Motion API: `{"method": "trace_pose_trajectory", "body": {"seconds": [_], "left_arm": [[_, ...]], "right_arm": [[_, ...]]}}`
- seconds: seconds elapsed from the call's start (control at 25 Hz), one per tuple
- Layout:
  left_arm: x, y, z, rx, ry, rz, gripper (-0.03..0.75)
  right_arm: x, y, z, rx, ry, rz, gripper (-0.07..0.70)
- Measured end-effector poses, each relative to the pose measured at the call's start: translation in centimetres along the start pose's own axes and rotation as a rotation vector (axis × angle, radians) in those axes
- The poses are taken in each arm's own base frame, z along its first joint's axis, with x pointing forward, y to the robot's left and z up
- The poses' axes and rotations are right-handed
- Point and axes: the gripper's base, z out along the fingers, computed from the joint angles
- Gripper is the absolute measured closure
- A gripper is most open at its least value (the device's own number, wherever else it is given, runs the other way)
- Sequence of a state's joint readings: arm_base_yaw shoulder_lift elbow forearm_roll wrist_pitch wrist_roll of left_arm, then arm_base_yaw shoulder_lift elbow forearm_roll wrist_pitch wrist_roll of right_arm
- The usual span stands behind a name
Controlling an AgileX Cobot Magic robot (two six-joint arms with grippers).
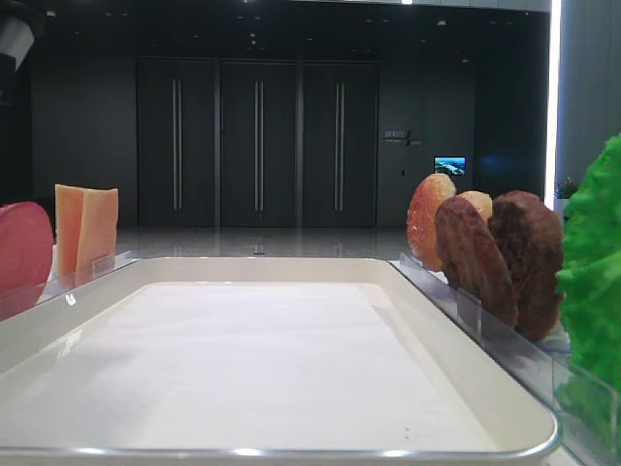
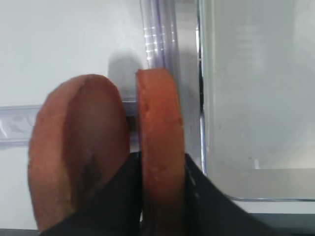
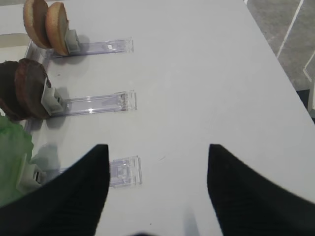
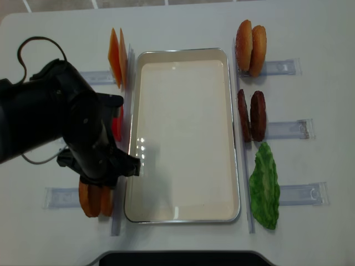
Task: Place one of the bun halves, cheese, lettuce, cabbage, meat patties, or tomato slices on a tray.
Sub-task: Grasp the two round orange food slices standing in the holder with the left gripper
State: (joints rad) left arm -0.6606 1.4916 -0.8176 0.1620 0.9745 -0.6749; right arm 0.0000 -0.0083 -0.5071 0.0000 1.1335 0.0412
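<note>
gripping: left hand (image 2: pixel 160 196) closed narrow on one orange-brown bun half (image 2: pixel 160 162), upright in its clear rack (image 2: pixel 160 34), a second bun half (image 2: pixel 74 152) just beside
right hand (image 3: pixel 157 187): fingers wide apart over bare counter (image 3: pixel 206 73), holding nothing
tray (image 4: pixel 183 216): only its white liner inside
racks: cheese (image 4: pixel 116 58), meat patties (image 4: pixel 252 115), lettuce (image 4: pixel 265 185) (all outside the tray)
visible: left hand by the bun halves in the overhead view

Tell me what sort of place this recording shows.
Probably a lab or demo tabletop in a large dark hall: a white table, a tray flanked by clear racks of burger ingredients, tall dark doors behind.
</note>
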Motion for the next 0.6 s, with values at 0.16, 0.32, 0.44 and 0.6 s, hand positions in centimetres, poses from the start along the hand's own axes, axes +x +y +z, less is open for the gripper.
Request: {"method": "trace_pose_trajectory", "body": {"seconds": [0.16, 0.32, 0.44, 0.6], "left_arm": [[0.0, 0.0, 0.0, 0.001, 0.004, -0.002, 0.586], [0.1, -0.1, -0.1, 0.009, 0.016, -0.007, 0.586], [-0.1, -0.2, -0.7, 0.009, 0.033, -0.002, 0.587], [-0.8, -0.5, -2.2, 0.012, 0.035, -0.003, 0.588]], "right_arm": [[0.0, 0.0, 0.0, 0.0, 0.0, 0.0, 0.216], [0.0, 0.0, 0.0, 0.0, 0.0, 0.0, 0.216], [0.0, 0.0, 0.0, 0.0, 0.0, 0.0, 0.216], [0.0, 0.0, 0.0, 0.0, 0.0, 0.0, 0.216]]}}
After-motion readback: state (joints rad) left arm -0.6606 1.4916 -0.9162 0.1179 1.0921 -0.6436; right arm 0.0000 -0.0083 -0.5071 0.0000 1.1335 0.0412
